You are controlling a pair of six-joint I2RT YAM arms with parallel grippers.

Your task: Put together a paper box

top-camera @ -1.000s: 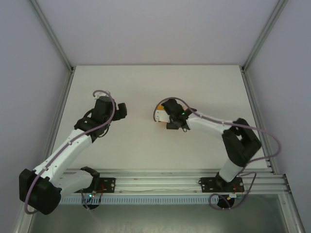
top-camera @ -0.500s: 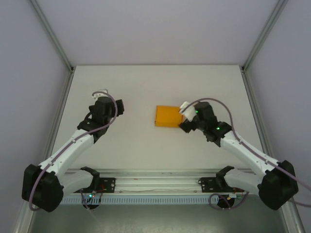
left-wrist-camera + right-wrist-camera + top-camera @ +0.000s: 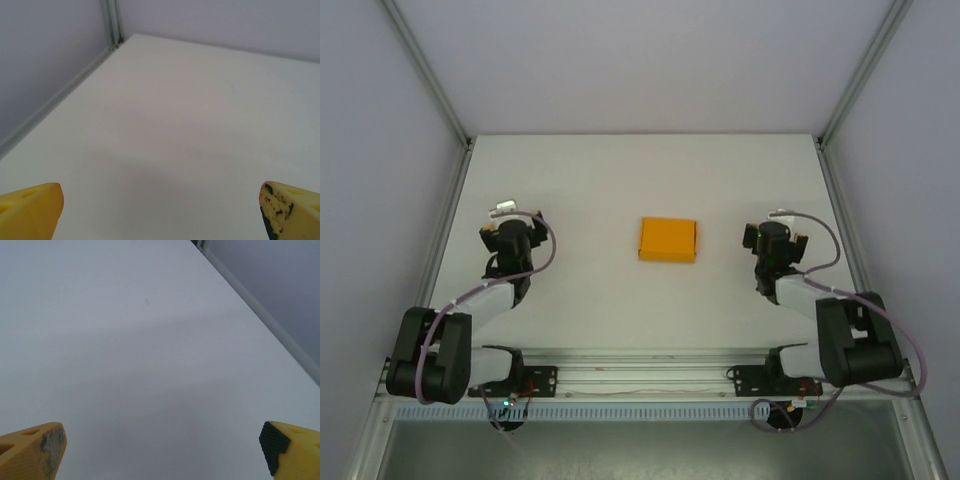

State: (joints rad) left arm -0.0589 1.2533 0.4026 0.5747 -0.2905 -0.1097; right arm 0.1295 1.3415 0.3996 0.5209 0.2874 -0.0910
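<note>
White table (image 3: 620, 175) has the orange paper box (image 3: 668, 240) lying flat mid-table, long axis left to right. Left claw (image 3: 160, 212) and right claw (image 3: 160, 450) both spread wide, empty, flanking it well apart; right looks nearer.

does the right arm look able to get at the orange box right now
Probably yes: the orange box lies alone mid-table, and only bare table separates it from the right gripper, whose jaws stand open. The left gripper sits on the box's other side, out of the way.
</note>
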